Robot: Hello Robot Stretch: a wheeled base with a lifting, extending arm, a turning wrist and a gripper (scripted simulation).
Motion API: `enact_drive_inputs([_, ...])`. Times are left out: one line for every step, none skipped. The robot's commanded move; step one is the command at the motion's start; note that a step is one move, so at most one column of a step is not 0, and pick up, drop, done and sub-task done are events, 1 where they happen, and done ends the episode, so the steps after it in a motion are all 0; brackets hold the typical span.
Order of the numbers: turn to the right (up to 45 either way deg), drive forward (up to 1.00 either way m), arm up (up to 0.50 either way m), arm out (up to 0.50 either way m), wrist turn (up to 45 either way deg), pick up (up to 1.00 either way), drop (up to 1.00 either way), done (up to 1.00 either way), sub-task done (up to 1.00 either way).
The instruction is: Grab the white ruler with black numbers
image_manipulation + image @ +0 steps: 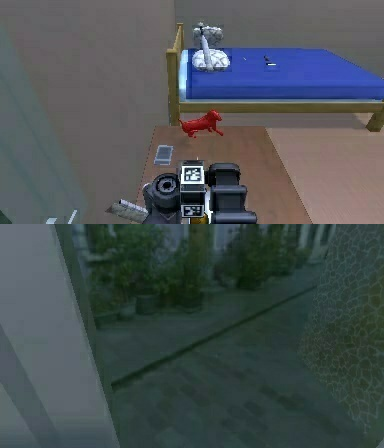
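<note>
Blue, smooth cloth covers the bed [300, 75], which has a pale wooden frame and an upright headboard at the arm side view's left. At the bed's head end lies a rumpled white pillow [210, 60], with a white thin-stemmed object [207, 32] behind it. Near the cover's far edge, about midway along, lies a thin sliver [268, 62], pale and dark. It is too small to tell whether it is the white ruler. On the brown tabletop, at its far edge in front of the bed's head corner, stands a glossy red dog-shaped figure [202, 123]. A flat grey rectangle [163, 153] lies on the tabletop nearer the robot. The arm [228, 195] is a blocky dark bar low at the bottom edge, with the pincer [135, 208] pointing toward the view's left. I cannot tell whether the pincer holds anything. In the forward view, leafy potted plants [160, 274] line dark grey paving [220, 384] beside a pale flat wall panel [40, 334].
</note>
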Motion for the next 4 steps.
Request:
enact_drive_inputs([0.0,0.0,0.0,0.0,45.0,0.0,0.0,0.0,0.0])
enact_drive_inputs([0.0,0.0,0.0,0.0,45.0,0.0,0.0,0.0,0.0])
enact_drive_inputs([0.0,0.0,0.0,0.02,0.0,0.0,0.0,0.0,0.0])
enact_drive_inputs([0.0,0.0,0.0,0.0,21.0,0.0,0.0,0.0,0.0])
